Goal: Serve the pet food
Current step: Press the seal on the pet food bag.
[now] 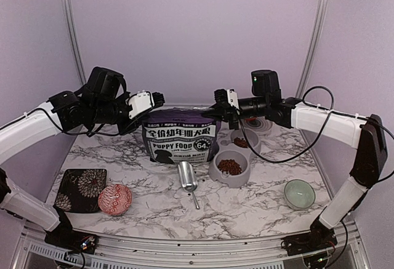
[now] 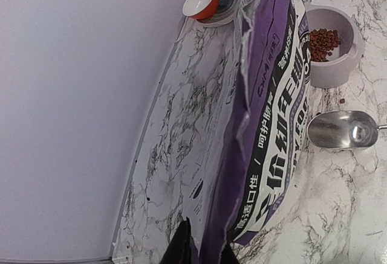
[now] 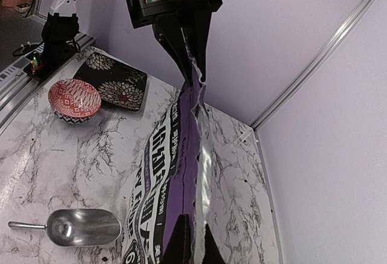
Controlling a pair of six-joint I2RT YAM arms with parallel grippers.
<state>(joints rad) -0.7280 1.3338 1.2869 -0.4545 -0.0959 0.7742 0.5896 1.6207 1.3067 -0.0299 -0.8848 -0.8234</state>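
Note:
Dark-brown kibble (image 1: 230, 166) lies in both wells of the grey double-bowl feeder (image 1: 215, 172); it also shows in the left wrist view (image 2: 325, 42). The purple "PUPPY FOOD" bag (image 1: 178, 141) stands upright at the back middle. My left gripper (image 1: 157, 103) is shut on the bag's top left corner (image 2: 208, 249). My right gripper (image 1: 217, 110) is shut on the bag's top right corner (image 3: 196, 240). The bag's torn top edge stretches between them. A metal scoop (image 1: 188, 178) lies empty on the table in front of the bag.
A red patterned bowl (image 1: 115, 199) and a dark floral plate (image 1: 80, 189) sit front left. A pale green bowl (image 1: 299, 193) sits front right. A small red cup on a saucer (image 2: 204, 3) stands behind the feeder. Purple walls close in behind.

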